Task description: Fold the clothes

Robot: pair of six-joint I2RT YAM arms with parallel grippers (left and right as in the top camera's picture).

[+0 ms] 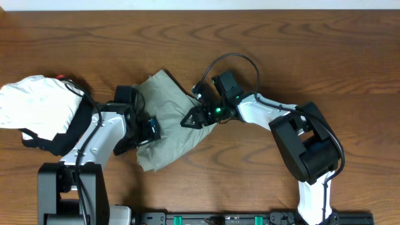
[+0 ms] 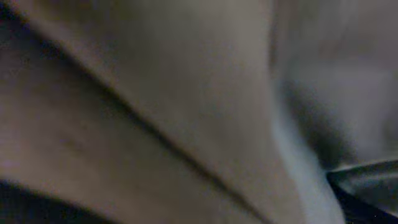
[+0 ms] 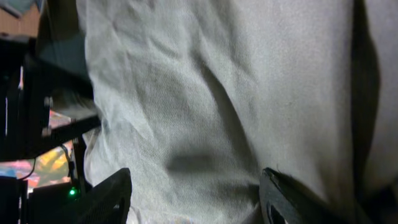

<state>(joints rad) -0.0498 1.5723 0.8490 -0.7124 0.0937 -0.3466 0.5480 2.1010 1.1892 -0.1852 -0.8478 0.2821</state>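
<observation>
The pale khaki shorts [image 1: 172,122] lie mostly flat and slightly wrinkled at the table's middle. My left gripper [image 1: 147,130] is at the shorts' left edge. Its wrist view is filled with blurred khaki cloth [image 2: 186,112] pressed close to the camera. One dark finger shows at the far lower right [image 2: 367,186] and a dark shape at the lower left, so the jaws look spread. My right gripper [image 1: 195,117] is on the shorts' right side. In its wrist view the jaws [image 3: 193,199] are open with the cloth [image 3: 205,93] between and beyond the fingers.
A white folded garment [image 1: 37,103] lies on a black garment [image 1: 62,134] at the far left, beside my left arm. Bare wooden table [image 1: 300,50] surrounds the shorts. The right arm's base [image 1: 275,218] stands at the front right.
</observation>
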